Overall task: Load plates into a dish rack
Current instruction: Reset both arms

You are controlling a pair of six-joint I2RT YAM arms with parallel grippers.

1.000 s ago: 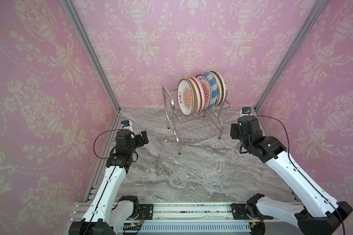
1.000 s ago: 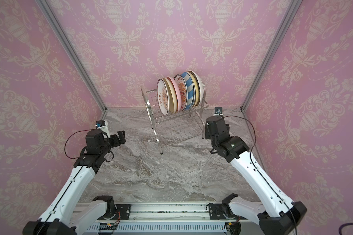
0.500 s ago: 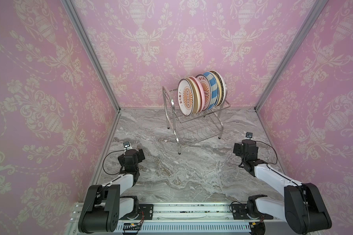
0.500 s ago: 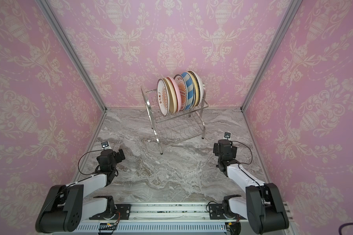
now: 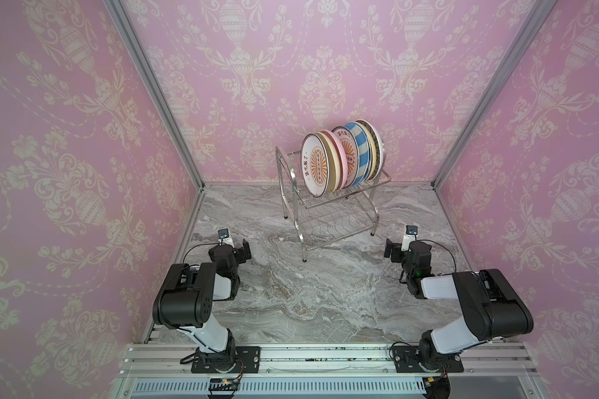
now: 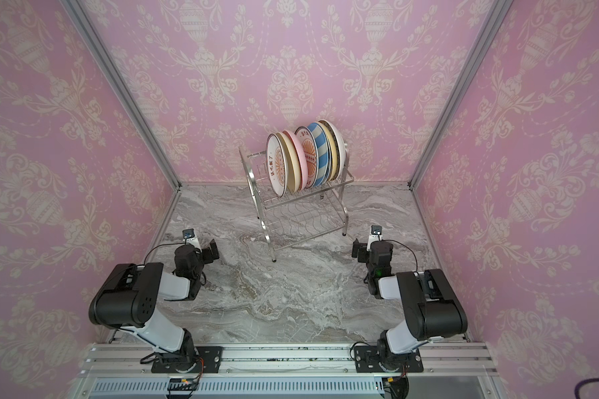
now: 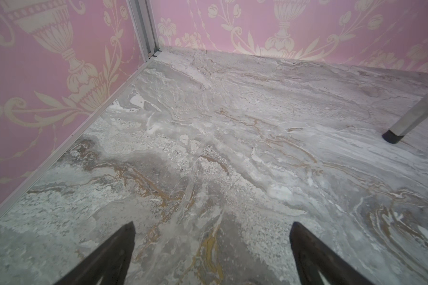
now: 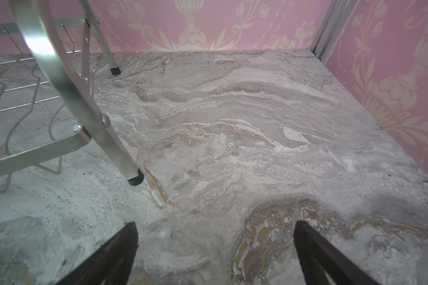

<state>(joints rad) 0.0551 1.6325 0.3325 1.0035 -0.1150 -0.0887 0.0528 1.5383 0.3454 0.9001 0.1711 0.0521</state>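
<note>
Tabletop (image 5: 325,297): dish rack (image 5: 332,207), upper tier holding plates (image 5: 339,157); left end effector (image 7: 213,223), right end effector (image 8: 214,223) apart.

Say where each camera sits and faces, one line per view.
Top views: above the base, looking down at dish rack and plates; left arm, right arm show.
Left wrist: behind the left gripper, facing the table corner; fingertips show.
Right wrist: behind the right gripper, facing rack legs; fingertips show.
Shared: the rack, in every view.
</note>
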